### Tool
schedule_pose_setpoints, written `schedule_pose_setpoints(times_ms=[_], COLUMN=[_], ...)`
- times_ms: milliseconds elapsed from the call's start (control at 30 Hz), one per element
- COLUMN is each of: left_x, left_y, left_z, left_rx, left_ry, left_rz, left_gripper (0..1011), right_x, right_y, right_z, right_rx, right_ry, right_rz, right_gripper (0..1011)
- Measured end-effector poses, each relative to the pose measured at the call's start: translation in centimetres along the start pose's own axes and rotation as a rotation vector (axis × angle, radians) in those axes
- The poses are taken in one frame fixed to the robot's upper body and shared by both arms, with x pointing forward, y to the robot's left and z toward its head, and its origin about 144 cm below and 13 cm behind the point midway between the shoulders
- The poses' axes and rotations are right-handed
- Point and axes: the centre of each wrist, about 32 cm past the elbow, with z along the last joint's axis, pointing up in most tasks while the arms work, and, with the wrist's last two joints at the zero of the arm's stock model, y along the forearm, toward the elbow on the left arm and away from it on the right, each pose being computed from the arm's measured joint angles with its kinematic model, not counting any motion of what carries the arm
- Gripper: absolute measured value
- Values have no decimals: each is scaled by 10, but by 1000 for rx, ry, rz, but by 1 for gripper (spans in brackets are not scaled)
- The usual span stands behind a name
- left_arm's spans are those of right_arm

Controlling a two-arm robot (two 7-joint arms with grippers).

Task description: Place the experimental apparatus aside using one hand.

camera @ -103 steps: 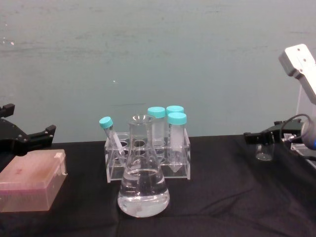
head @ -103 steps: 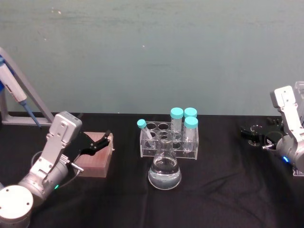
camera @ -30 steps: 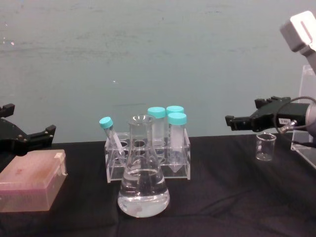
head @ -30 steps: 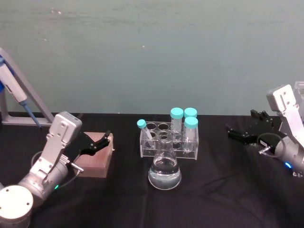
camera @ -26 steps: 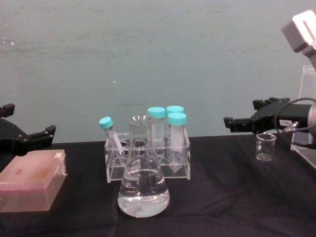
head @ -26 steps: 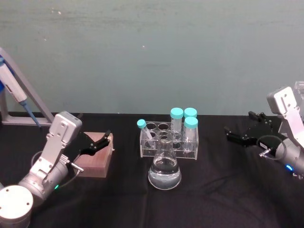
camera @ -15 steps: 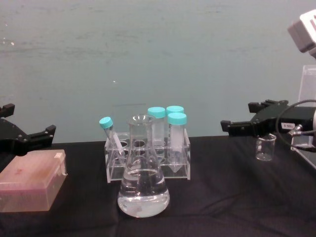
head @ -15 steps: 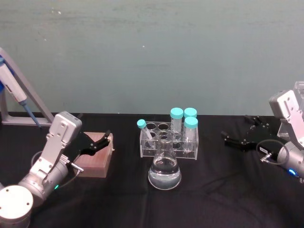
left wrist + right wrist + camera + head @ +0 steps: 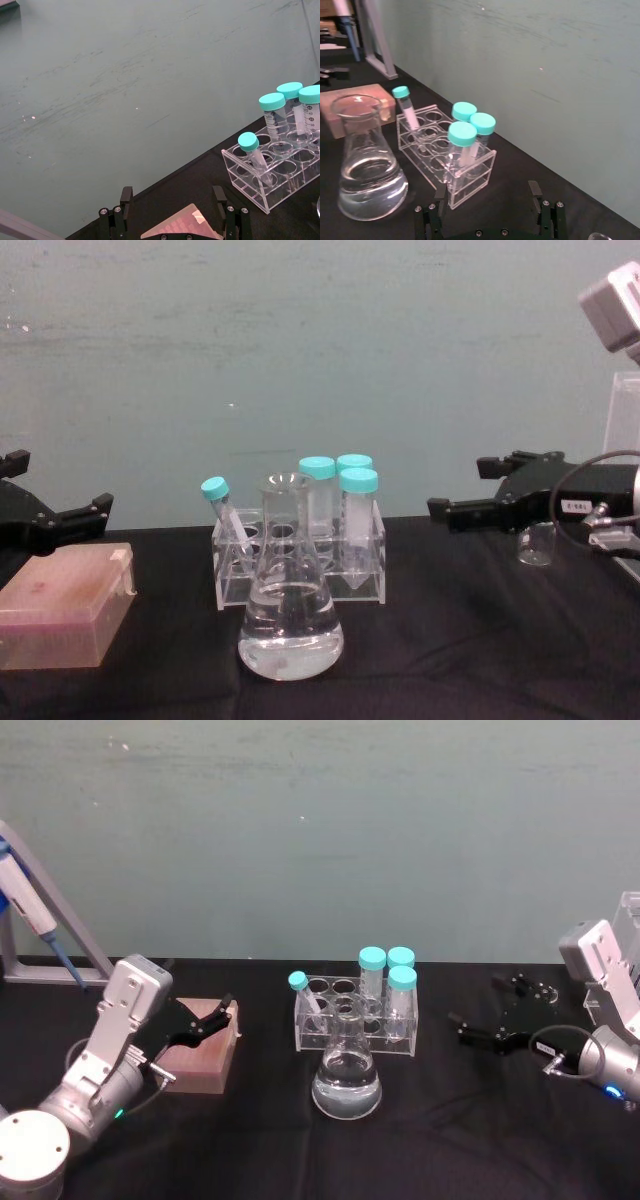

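A clear acrylic rack (image 9: 355, 1012) (image 9: 300, 558) (image 9: 445, 155) (image 9: 280, 172) of teal-capped tubes stands mid-table. A conical flask (image 9: 347, 1085) (image 9: 290, 625) (image 9: 367, 175) of clear liquid sits just in front of it. At the right, a small glass beaker (image 9: 537, 543) (image 9: 543, 991) stands on the cloth by itself. My right gripper (image 9: 480, 1010) (image 9: 462, 488) (image 9: 487, 192) hovers open between beaker and rack, pointing at the rack and holding nothing. Open as well, the left gripper (image 9: 212, 1018) (image 9: 60, 485) (image 9: 172, 200) is parked over the pink box (image 9: 200, 1055).
The pink lidded box (image 9: 65, 605) lies at the left. A pipette on its stand (image 9: 30, 910) is at the far left, a clear acrylic panel (image 9: 625, 420) at the far right. Black cloth lies bare in front of the flask and between rack and beaker.
The right gripper has come off the beaker, which stays on the table, and has moved left and higher toward the rack. The left arm has not moved.
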Motion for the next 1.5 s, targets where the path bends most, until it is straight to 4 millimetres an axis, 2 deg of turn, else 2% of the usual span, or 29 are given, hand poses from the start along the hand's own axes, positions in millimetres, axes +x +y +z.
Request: schedule_pose_setpoints(times_ms=[733,1500], left_x=[0,0], left_y=[0,0], left_z=[0,0], left_rx=[0,0], left_ry=[0,0], left_rz=[0,0], left_gripper=[1000,1000], right_x=[5,3], right_y=[9,30], right_z=[5,15], right_rx=[22,49], right_ry=[-2,-32], right_rz=[138,269], right_gripper=[1004,1004])
